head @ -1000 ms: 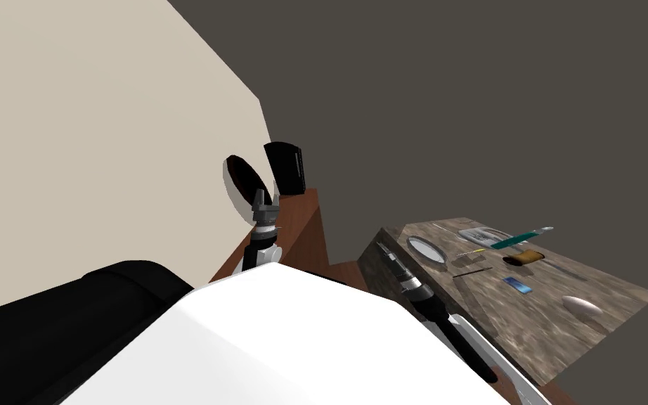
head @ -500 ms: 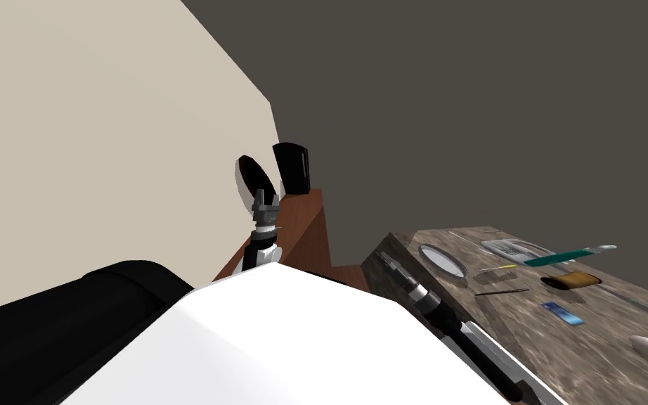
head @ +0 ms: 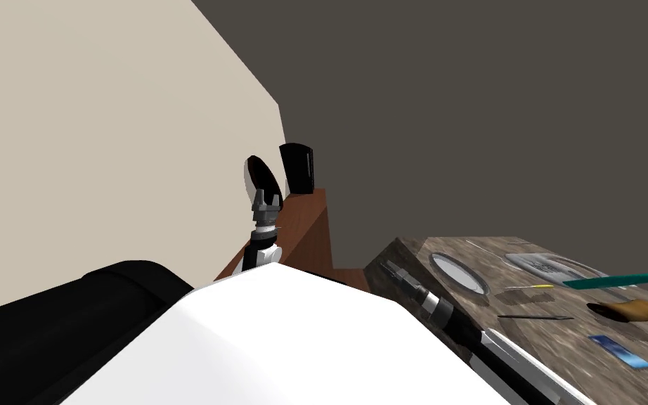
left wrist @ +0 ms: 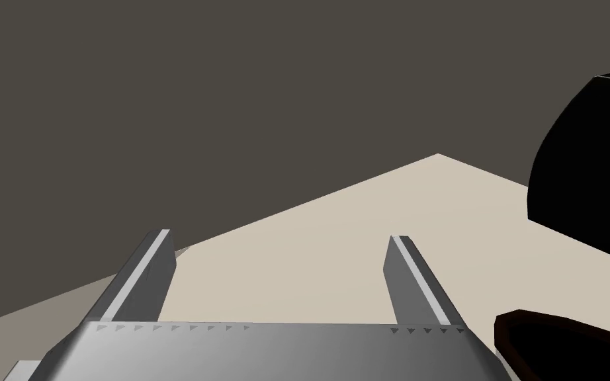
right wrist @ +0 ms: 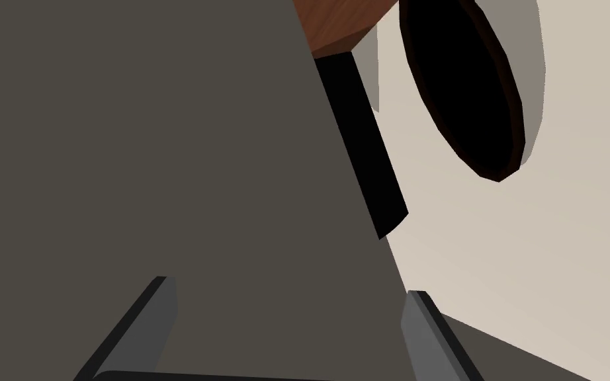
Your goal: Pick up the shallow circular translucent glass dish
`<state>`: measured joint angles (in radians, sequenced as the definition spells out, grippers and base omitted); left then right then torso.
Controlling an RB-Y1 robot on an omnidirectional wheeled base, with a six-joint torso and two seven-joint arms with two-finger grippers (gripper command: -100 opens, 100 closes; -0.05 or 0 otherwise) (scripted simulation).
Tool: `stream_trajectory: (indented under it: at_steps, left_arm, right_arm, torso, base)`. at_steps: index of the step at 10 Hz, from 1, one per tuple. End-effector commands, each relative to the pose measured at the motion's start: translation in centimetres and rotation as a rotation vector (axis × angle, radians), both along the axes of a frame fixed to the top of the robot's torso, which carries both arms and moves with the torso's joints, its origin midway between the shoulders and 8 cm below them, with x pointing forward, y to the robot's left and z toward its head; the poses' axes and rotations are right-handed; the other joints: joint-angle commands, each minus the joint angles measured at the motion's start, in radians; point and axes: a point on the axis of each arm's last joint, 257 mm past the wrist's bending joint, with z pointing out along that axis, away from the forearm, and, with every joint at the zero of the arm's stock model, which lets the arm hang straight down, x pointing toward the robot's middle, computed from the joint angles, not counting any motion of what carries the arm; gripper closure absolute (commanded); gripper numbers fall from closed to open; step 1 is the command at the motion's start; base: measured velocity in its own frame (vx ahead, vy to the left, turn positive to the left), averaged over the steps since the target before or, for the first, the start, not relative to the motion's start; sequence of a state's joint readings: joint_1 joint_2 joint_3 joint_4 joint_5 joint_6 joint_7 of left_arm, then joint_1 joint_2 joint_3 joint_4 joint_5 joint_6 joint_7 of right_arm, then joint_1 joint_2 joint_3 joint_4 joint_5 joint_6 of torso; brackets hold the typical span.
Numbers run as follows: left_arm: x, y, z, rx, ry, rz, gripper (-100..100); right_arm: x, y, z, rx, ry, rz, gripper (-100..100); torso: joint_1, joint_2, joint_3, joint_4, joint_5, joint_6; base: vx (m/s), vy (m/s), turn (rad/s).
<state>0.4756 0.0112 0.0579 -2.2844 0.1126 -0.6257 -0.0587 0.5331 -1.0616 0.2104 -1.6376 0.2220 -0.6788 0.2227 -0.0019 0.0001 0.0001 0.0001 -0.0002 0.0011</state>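
Shallow round clear dish [head: 459, 273], grey rim, flat on mottled table [head: 568, 351], near corner.

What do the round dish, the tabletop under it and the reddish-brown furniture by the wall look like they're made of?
Round dish: probably glass; a pale, translucent-looking centre inside a darker grey rim. Tabletop: mottled grey-brown streaks, matte; stone or weathered wood, hard to tell. Reddish-brown furniture: wood, going by its warm colour and faint grain, smooth finish.
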Motion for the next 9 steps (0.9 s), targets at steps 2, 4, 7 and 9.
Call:
stream_trajectory:
  at_steps: [2,4,7,9]
  left_arm:
    - [0.0,0.0,0.0,0.0,0.0,0.0,0]
    - [0.0,0.0,0.0,0.0,0.0,0.0,0]
    - [0.0,0.0,0.0,0.0,0.0,0.0,0]
    - [0.0,0.0,0.0,0.0,0.0,0.0,0]
  right_arm:
    - [-1.6,-2.5,-1.8,-0.1,0.052,0.045,-100]
    - [-2.8,-4.6,-3.0,-0.179,0.096,0.077,-100]
    - [-5.4,-8.7,-4.8,-0.318,0.178,0.133,-100]
    - [-6.6,-10.8,-5.2,-0.388,0.218,0.166,-100]
  torso:
    - [-0.001,-0.001,0.0,0.0,0.0,-0.001]
    - [0.0,0.0,0.0,0.0,0.0,0.0]
    - [-0.001,0.0,0.0,0.0,0.0,0.0]
    - [-0.001,0.0,0.0,0.0,0.0,0.0]
  base:
    - [0.029,-0.018,0.116]
    - [0.024,-0.014,0.107]
    - [0.028,-0.025,0.109]
    - [0.021,-0.03,0.103]
